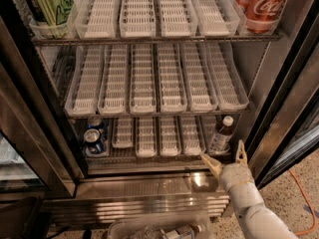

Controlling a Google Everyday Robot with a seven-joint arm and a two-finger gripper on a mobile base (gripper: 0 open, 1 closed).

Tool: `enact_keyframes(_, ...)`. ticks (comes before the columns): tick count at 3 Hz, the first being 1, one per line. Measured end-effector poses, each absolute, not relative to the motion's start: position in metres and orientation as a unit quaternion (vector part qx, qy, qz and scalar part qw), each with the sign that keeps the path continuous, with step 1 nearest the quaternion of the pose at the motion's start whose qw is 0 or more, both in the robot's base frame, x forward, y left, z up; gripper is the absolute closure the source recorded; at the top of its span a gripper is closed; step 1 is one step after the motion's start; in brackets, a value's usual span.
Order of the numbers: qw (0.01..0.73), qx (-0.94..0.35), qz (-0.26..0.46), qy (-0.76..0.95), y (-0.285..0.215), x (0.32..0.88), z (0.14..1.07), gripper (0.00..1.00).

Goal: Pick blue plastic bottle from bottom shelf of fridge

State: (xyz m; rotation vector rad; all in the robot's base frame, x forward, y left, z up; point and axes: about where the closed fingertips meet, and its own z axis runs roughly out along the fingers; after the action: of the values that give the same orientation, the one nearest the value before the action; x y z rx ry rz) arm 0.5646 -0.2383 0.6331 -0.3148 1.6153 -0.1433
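Gripper [223, 152] at bottom shelf [164, 159] front, fingers spread, holding nothing; blue plastic bottle [220, 135] just beyond fingertips, label illegible; "Coca-Cola" can [261, 4] far above.

Perhaps shop: fridge [277, 83], gripper [225, 158] at sill [144, 188]

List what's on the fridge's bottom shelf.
Blue cans left, blue plastic bottle right, white trays between; rear hidden by the rack above. Open claw hovers before the bottle.

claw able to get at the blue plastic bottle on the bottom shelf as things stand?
Probably yes. The claw sits open just in front of the blue plastic bottle, at the right end of the bottom shelf. Nothing stands between them; the blue cans are far left.
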Motion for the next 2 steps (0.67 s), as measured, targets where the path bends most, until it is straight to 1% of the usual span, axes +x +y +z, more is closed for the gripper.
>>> enact_keyframes(2,0.678,-0.132,-0.084,0.718,-0.247,0.587,0.636,0.16)
